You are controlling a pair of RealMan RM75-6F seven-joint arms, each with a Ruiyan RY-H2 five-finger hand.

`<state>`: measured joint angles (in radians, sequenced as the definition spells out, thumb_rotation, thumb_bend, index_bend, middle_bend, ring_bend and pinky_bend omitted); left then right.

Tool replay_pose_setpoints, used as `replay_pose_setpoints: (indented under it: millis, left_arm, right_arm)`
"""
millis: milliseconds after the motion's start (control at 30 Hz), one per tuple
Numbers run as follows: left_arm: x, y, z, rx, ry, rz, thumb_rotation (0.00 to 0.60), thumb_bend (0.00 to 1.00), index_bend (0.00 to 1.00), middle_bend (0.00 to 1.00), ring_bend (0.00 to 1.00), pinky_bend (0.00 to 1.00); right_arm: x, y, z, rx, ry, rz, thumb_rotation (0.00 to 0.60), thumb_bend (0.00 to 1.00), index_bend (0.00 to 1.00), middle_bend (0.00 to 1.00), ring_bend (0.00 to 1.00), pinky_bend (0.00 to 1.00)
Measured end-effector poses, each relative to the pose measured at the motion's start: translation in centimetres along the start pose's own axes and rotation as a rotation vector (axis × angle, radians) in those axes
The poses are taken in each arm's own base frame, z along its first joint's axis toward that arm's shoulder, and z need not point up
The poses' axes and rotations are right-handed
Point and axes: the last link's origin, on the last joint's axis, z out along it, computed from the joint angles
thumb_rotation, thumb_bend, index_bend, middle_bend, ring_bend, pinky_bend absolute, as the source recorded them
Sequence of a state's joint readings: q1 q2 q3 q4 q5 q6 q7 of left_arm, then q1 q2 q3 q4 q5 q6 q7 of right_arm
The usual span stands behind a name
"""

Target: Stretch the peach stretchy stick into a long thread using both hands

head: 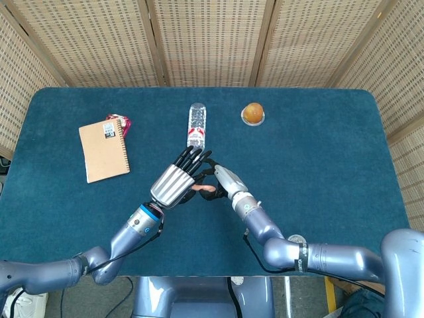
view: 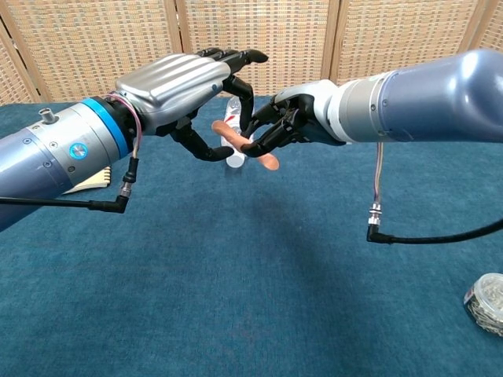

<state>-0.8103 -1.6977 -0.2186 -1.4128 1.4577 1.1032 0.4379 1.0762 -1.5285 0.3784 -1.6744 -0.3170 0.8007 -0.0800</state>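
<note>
Both arms meet above the middle of the blue tabletop [head: 318, 152]. The right robot hand [view: 295, 126] pinches the peach stick [view: 245, 145] between its dark fingertips, so the stick hangs in the air, tilted, with its lower end poking out toward the camera in the chest view. The left robot hand [view: 185, 86] reaches in from the other side, its fingers apart and curved around the stick's upper end; I cannot tell whether they actually touch it, and they have no firm hold on it. The stick is short and thick, not drawn out.

Behind the hands a water bottle [head: 197, 124] lies on its side. Off to the left sits a brown spiral notebook [head: 103, 150], and further back on the right a small orange ball [head: 252, 112] rests in a clear dish.
</note>
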Motion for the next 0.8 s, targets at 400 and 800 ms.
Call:
replay_pose_setpoints:
  millis: [400, 800]
  left_arm:
    - [0.04, 0.46, 0.35, -0.002, -0.002, 0.000, 0.600, 0.36, 0.55, 0.00, 0.00, 0.00]
    - [0.01, 0.66, 0.42, -0.002, -0.003, 0.003, 0.600, 0.43, 0.60, 0.00, 0.00, 0.00]
  right_arm:
    - [-0.18, -0.19, -0.13, 0.006, -0.004, 0.001, 0.600, 0.58, 0.66, 0.12, 0.00, 0.00]
    - [-0.18, -0.15, -0.23, 0.007, -0.005, 0.000, 0.600, 0.58, 0.66, 0.12, 0.00, 0.00]
